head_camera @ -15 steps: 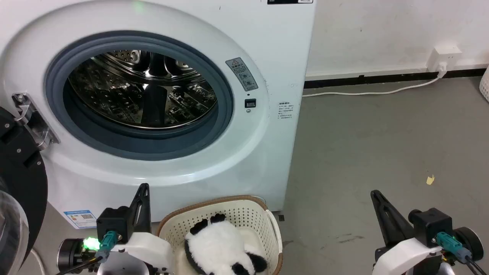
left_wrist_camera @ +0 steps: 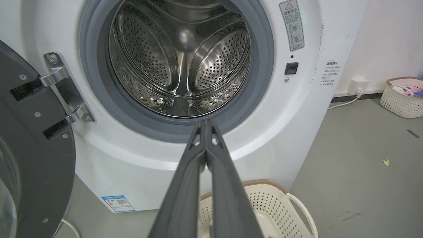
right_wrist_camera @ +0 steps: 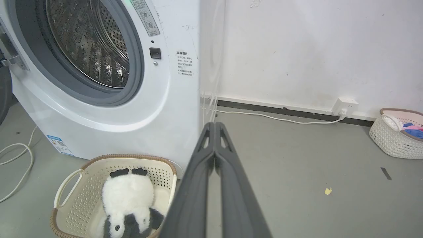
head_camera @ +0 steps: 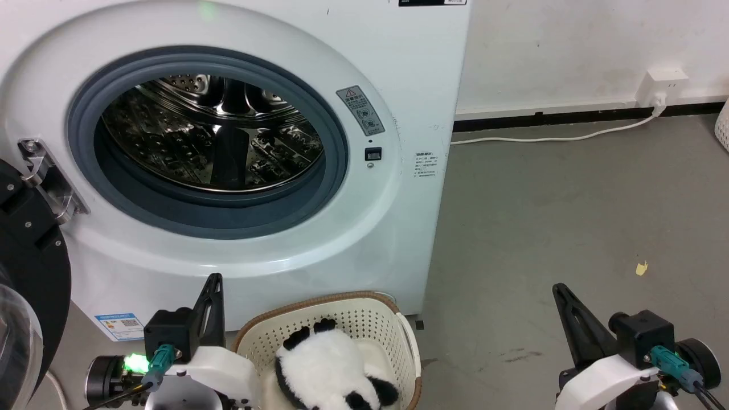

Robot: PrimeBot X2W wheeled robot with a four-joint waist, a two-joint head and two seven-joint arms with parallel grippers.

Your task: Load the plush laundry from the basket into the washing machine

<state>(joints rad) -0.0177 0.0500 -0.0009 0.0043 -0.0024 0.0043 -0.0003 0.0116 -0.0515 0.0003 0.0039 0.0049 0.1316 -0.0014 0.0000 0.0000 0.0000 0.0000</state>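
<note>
Washing machine (head_camera: pixel 364 228) porthole (head_camera: pixel 211 136) unobstructed above basket (head_camera: pixel 364 322); door (head_camera: pixel 28 267) aside, left.

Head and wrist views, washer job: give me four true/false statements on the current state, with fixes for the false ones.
The panda lies in the basket. True.
The washing machine has its door closed. False: the door is swung open.
The left gripper is shut and empty. True.
The right gripper holds the panda. False: it is shut on nothing, away from the panda.
</note>
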